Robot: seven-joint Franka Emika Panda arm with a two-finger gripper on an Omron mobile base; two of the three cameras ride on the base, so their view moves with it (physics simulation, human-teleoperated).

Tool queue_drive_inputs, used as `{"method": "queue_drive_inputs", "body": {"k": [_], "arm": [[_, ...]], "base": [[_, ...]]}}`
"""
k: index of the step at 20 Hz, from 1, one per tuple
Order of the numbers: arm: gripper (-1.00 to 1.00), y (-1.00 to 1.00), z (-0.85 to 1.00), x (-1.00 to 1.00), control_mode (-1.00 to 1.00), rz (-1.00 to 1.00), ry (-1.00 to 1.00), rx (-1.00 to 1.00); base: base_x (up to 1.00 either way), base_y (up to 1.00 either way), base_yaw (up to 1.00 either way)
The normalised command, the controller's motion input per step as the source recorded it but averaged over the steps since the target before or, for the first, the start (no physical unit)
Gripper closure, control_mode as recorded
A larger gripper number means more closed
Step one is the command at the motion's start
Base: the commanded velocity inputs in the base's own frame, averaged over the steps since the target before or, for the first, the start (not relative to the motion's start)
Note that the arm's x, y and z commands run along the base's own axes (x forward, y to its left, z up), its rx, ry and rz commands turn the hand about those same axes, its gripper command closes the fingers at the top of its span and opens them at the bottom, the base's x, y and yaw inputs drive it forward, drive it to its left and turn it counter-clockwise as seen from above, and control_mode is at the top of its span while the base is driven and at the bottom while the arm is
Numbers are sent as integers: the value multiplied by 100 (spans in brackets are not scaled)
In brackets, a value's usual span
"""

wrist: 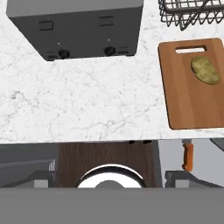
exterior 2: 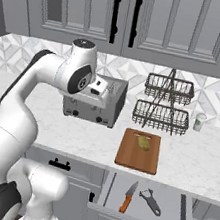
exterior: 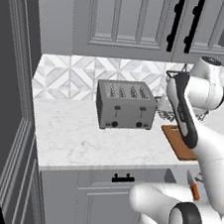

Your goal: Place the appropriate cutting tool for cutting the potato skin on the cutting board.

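Note:
The cutting tool (exterior 2: pixel 151 201), a slender dark grey peeler, lies in the open drawer (exterior 2: pixel 117 186) below the counter, right of an orange-handled knife (exterior 2: pixel 128 196). The reddish-brown cutting board (exterior 2: pixel 136 154) rests on the counter just above the drawer, with the potato (exterior 2: pixel 143 143) near its far end. My gripper (exterior 2: pixel 95 93) hangs high over the counter in front of the toaster, left of the board, pointing down. In the hand view the board (wrist: pixel 188 96), potato (wrist: pixel 205 70) and knife handle (wrist: pixel 188 156) lie to the right. My gripper (wrist: pixel 109 179) is open and holds nothing.
A grey four-slot toaster (exterior 2: pixel 105 106) stands at the back of the marble counter. A two-tier wire rack (exterior 2: pixel 165 103) rises behind the board, with a small cup (exterior 2: pixel 199 122) to its right. Upper cabinets hang overhead. A tall dark unit (exterior: pixel 6 95) closes off the counter's left end.

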Motion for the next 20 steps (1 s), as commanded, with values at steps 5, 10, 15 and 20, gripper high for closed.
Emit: {"method": "queue_drive_inputs", "body": {"k": [5, 10, 15, 20], "arm": [[-100, -100, -20, -17, -100, 0, 1, 0], [-100, -86, -14, -2, -100, 0, 3, 0], [-100, -67, -19, -3, -100, 0, 6, 0], [-100, -71, -9, -1, -100, 0, 2, 0]], "base": [[0, 0, 0], [0, 0, 0], [0, 0, 0], [0, 0, 0]]}}
